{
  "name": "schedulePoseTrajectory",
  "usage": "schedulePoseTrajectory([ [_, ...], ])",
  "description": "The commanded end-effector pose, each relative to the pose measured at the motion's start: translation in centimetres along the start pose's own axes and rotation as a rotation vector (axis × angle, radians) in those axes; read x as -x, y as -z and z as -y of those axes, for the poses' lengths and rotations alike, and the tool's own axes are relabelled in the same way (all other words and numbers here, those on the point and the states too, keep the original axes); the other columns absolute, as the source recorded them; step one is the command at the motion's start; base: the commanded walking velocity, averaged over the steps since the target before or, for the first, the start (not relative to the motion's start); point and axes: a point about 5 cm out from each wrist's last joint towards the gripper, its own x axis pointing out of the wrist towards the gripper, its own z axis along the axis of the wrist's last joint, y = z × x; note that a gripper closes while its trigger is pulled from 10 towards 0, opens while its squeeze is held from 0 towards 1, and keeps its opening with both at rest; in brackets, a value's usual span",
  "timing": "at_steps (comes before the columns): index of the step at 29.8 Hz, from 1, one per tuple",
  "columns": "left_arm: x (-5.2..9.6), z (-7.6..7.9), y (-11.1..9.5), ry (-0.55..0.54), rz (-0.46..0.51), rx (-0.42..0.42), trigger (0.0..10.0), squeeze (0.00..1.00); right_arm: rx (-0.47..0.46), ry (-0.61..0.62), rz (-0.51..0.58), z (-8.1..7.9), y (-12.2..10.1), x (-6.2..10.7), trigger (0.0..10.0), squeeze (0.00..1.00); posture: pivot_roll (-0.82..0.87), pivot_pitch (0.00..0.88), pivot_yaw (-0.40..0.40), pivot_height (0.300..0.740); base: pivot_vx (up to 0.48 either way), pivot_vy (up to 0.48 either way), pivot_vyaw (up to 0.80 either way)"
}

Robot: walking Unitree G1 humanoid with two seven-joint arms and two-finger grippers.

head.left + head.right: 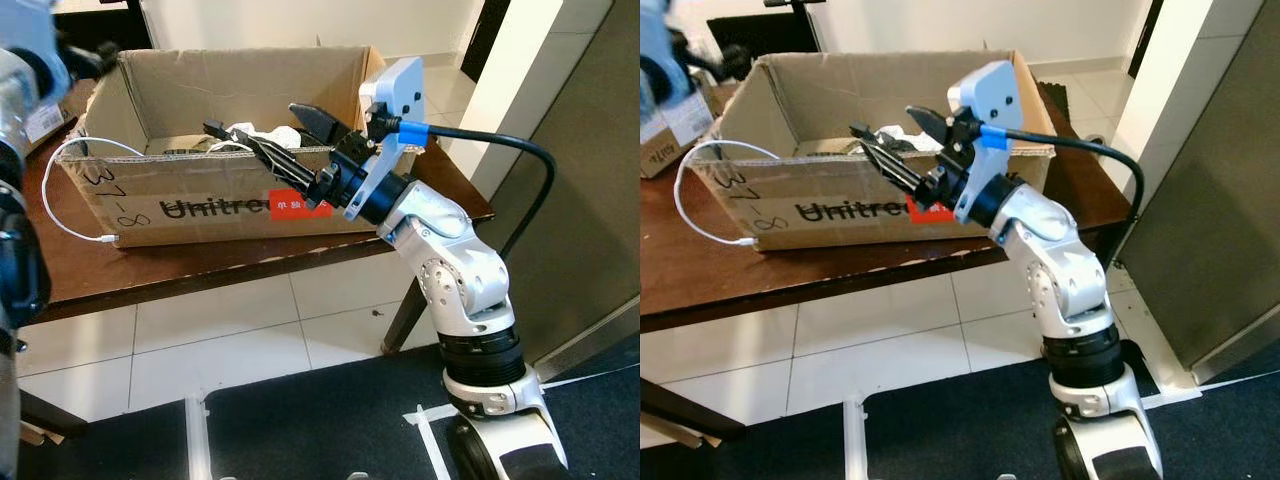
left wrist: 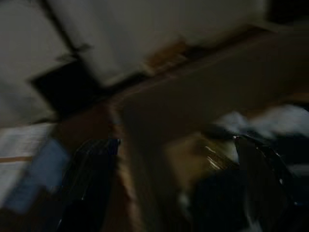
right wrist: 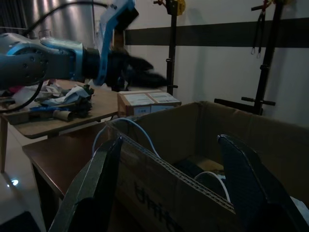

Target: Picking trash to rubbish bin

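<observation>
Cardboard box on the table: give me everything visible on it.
The cardboard box is a long, open-topped brown corrugated carton lying on the dark wooden table, its flaps up. Its near wall carries black "Unitree" lettering struck through, a red label and handwritten digits near its left end. A white cable loops over the near rim and down onto the table. Inside lie white crumpled bits and dark items, hard to identify. The right claw hangs open above the near rim. The left claw hovers past its left end.

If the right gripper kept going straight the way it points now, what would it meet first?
Probably the trash inside the cardboard box. The right gripper is open, its fingers already over the box's near wall and aimed in. Beyond the trash lies the far wall; depth is hard to judge.
</observation>
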Motion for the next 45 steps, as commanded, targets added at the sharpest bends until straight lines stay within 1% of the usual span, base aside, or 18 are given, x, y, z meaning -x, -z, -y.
schedulePoseTrajectory([
  [1,0.9,-0.7,0.6,0.067,-0.057,-0.016,10.0,0.0,-0.003,-0.038,0.009,-0.6,-0.3,-0.1,10.0,0.0,0.01,0.116,-0.007,0.74,0.0,0.0,0.0],
  [5,1.5,-1.4,0.5,0.062,-0.073,-0.026,10.0,0.0,-0.004,-0.049,0.012,-0.7,-0.3,-0.2,10.0,0.0,0.01,0.114,-0.001,0.74,0.0,0.0,0.0],
  [6,2.0,-2.3,0.3,-0.018,-0.069,-0.046,10.0,0.0,-0.003,-0.055,0.013,-0.8,-0.3,-0.2,10.0,0.0,0.01,0.113,0.005,0.74,0.0,0.0,0.0],
  [7,3.1,-4.4,-0.2,-0.228,-0.064,-0.126,10.0,0.0,-0.005,-0.061,0.015,-0.9,-0.4,-0.2,10.0,0.0,0.01,0.111,0.006,0.74,0.0,0.0,0.0],
  [8,3.1,-4.4,-0.2,-0.228,-0.064,-0.126,10.0,0.0,-0.005,-0.061,0.015,-0.9,-0.4,-0.2,10.0,0.0,0.01,0.111,0.006,0.74,0.0,0.0,0.0],
  [9,4.3,-6.0,-0.7,-0.392,-0.032,-0.165,10.0,0.0,-0.006,-0.063,0.016,-1.0,-0.4,-0.2,10.0,0.0,0.01,0.111,0.006,0.74,0.0,0.0,0.0],
  [11,5.0,-6.6,0.0,-0.386,-0.027,-0.08,10.0,0.0,-0.011,-0.064,0.013,-1.1,-0.2,0.0,10.0,0.0,0.01,0.111,0.006,0.74,0.0,0.0,0.0],
  [13,5.6,-6.2,1.6,-0.165,0.005,0.065,10.0,0.0,-0.018,-0.067,0.0,-1.2,0.2,0.1,10.0,0.0,0.02,0.114,0.004,0.74,0.0,0.0,0.0],
  [15,6.2,-6.1,3.0,-0.089,-0.013,0.065,10.0,0.0,-0.015,-0.071,-0.018,-1.3,0.7,0.3,10.0,0.0,0.02,0.117,0.003,0.74,0.0,0.0,0.0],
  [16,7.9,-6.4,5.6,-0.042,0.022,0.044,10.0,0.0,0.008,-0.085,-0.072,-1.5,2.0,0.5,10.0,0.0,0.03,0.123,-0.003,0.74,0.0,0.0,0.0],
  [23,10.4,-6.8,10.4,-0.185,0.085,0.059,10.0,0.04,0.0,-0.105,-0.124,-2.1,3.7,0.7,10.0,0.0,0.04,0.131,-0.016,0.74,0.0,0.0,0.0],
  [24,10.7,-6.6,11.3,-0.207,0.094,0.068,10.0,0.19,-0.002,-0.106,-0.13,-2.2,3.9,0.7,10.0,0.0,0.04,0.133,-0.016,0.74,0.0,0.0,0.0],
  [27,10.9,-6.4,12.0,-0.219,0.093,0.071,10.0,0.35,-0.003,-0.107,-0.134,-2.3,4.1,0.8,10.0,0.0,0.04,0.133,-0.016,0.74,0.0,0.0,0.0],
  [30,11.6,-4.6,14.8,-0.141,0.059,0.053,10.0,0.91,-0.005,-0.101,-0.146,-2.3,4.5,0.9,10.0,0.0,0.03,0.136,-0.015,0.74,0.0,0.0,0.0],
  [32,11.8,-3.7,15.9,-0.082,0.046,0.067,10.0,1.0,-0.001,-0.099,-0.15,-2.3,4.6,1.1,10.0,0.0,0.03,0.136,-0.015,0.74,0.0,0.0,0.0],
  [41,10.9,-1.6,18.6,-0.033,-0.073,0.068,10.0,1.0,0.01,-0.102,-0.162,-2.5,5.1,1.2,10.0,0.0,0.03,0.142,-0.009,0.74,0.0,0.0,0.0],
  [42,10.5,-1.3,18.9,-0.057,-0.089,0.063,10.0,0.0,0.013,-0.098,-0.164,-2.6,5.1,1.2,10.0,0.0,0.03,0.142,-0.006,0.74,0.0,0.0,0.0],
  [45,10.3,-1.0,19.0,-0.069,-0.09,0.064,10.0,0.0,0.013,-0.093,-0.165,-2.5,5.2,1.3,10.0,0.0,0.03,0.142,-0.006,0.74,0.0,0.0,0.0],
])
